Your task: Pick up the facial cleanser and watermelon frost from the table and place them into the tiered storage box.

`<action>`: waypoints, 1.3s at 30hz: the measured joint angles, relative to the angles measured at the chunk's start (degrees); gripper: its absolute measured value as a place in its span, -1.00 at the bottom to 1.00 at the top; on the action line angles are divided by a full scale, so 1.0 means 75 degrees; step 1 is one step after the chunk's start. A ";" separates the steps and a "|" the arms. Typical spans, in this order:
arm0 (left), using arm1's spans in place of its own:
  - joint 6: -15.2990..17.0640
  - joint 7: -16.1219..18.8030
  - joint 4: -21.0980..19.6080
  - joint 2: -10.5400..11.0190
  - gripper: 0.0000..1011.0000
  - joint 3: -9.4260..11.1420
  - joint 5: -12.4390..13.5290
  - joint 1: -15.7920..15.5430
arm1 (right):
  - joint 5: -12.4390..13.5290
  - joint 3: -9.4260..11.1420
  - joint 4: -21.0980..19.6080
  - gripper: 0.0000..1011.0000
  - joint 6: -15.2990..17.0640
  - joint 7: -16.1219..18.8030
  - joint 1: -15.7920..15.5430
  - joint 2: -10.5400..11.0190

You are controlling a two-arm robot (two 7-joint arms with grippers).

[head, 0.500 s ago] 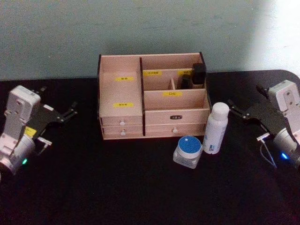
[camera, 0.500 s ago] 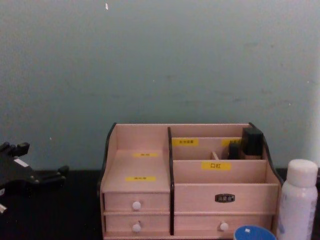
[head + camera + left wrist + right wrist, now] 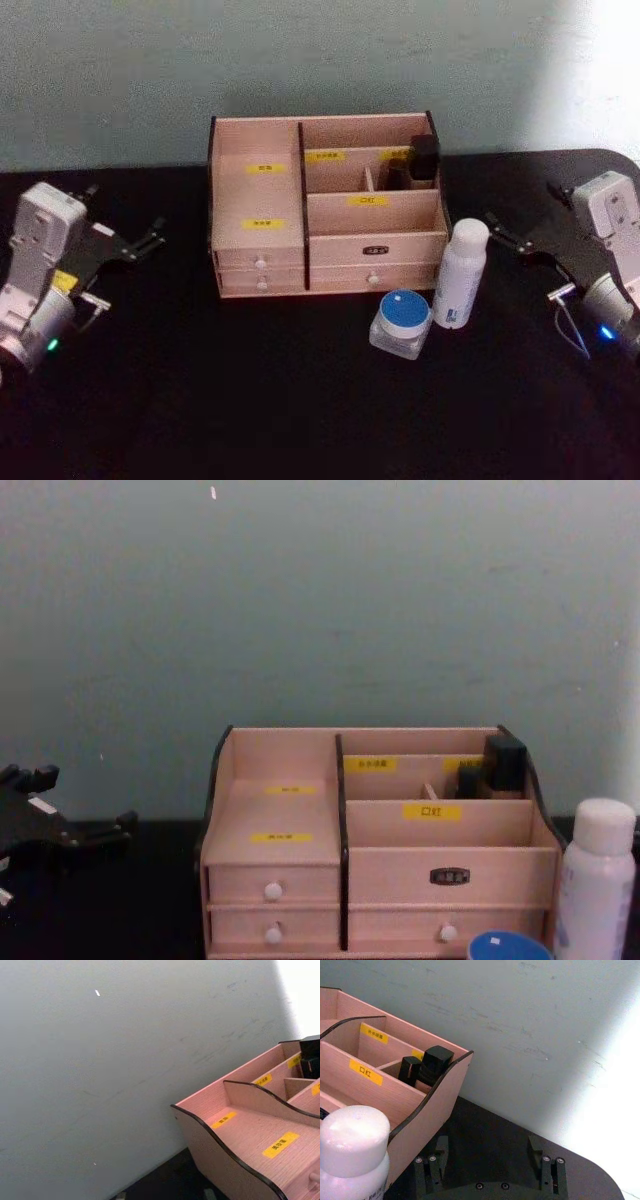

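- Holding wide and empty, unmoved: left gripper (image 3: pixel 122 212), right gripper (image 3: pixel 487 1145), either side of tiered storage box (image 3: pixel 325 255).
- Standing untouched before box's right drawers: white bottle (image 3: pixel 460 275), blue-lidded jar (image 3: pixel 402 322).
- Means no pick begun.

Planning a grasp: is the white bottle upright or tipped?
Upright: the white bottle stands cap up beside the wooden box.

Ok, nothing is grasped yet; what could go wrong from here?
1. The tall white bottle stands upright close to the clear blue-lidded jar and the pink-beige wooden organiser; the open right gripper could tip it or shove the jar when closing in.
2. Black containers already occupy the organiser's rear right compartment, so space there looks tight.
The left gripper sits far left, open.
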 joint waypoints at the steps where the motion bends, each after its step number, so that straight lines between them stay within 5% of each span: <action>1: 0.0000 0.0000 0.0000 0.0000 0.98 0.0000 0.0000 0.0000 | 0.0000 0.0000 0.0000 0.98 0.0000 0.0000 0.0000 0.0000; 39: 0.0000 0.0000 0.0000 0.0000 0.98 0.0000 0.0000 0.0000 | 0.0010 0.0113 -0.0085 0.98 0.0000 0.0065 -0.0106 0.0000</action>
